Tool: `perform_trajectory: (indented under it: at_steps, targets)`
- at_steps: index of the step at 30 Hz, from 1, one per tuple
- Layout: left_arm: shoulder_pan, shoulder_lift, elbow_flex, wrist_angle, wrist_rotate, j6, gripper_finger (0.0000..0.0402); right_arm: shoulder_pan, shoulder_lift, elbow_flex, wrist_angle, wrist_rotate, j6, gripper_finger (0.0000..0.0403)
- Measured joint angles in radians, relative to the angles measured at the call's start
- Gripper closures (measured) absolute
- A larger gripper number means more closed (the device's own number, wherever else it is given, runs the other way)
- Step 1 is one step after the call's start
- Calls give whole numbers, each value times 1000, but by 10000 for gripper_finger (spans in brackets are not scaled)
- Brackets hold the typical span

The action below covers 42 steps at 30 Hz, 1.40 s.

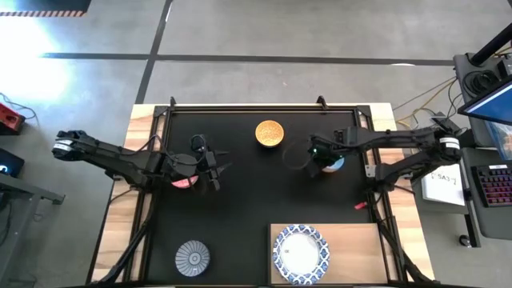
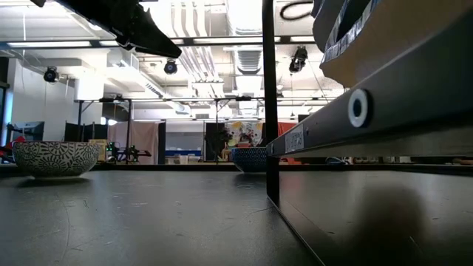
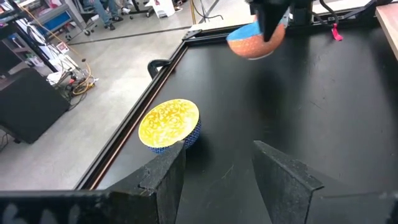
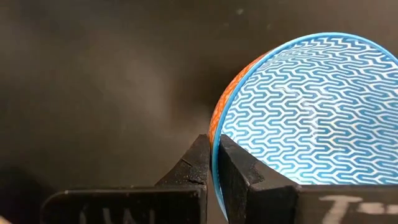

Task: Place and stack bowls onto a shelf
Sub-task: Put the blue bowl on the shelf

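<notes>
My right gripper (image 1: 320, 158) is shut on a small bowl (image 1: 333, 165), blue-patterned inside and orange outside, over the black mat's far right part. It also shows in the left wrist view (image 3: 254, 41). My left gripper (image 1: 214, 170) is open and empty over the mat's left part, beside a pink-red bowl (image 1: 185, 182). An orange-yellow bowl (image 1: 269, 134) sits on the mat at the far middle. A grey-striped bowl (image 1: 192, 258) sits near the front left. A white plate with a blue rim (image 1: 301, 253) sits on the light-wood shelf (image 1: 356, 244). My right gripper (image 4: 214, 148) pinches the blue bowl's rim (image 4: 216, 163), one finger inside the bowl and one on its orange outer wall. The fingers come from above, pointing down. The bowl hangs tilted below them and looks lifted clear of the mat.
The black mat (image 1: 256, 200) has a metal frame (image 1: 264, 106) around it, on a wooden table. The orange-yellow bowl (image 3: 169, 123) lies ahead of my left gripper (image 3: 217, 152). The shelf has bare board to the right of the white plate. Cables and a keyboard lie off the table's right side.
</notes>
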<state>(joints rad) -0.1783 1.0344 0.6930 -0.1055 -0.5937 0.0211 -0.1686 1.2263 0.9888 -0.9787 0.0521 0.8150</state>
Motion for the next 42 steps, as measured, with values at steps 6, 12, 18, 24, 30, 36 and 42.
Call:
perform_trajectory:
  at_steps: [6,12,18,24,30,36,42]
  targets:
    - [3,0,0,0,-1,0,232,130,1,33,-52,-6,135,394]
    - [9,0,0,0,-56,0,232,276,2,46,-67,-41,317,394]
    - [19,0,0,0,-62,0,232,442,2,75,-71,-87,522,394]
    - [23,0,0,0,-63,26,232,620,2,129,-72,-87,731,394]
    - [28,-13,0,0,-89,44,232,796,38,176,-81,-87,901,394]
    - [33,-46,0,9,-90,84,232,918,132,220,-79,-122,1050,394]
    - [33,-75,0,9,-102,100,232,1000,273,321,-81,-174,1088,394]
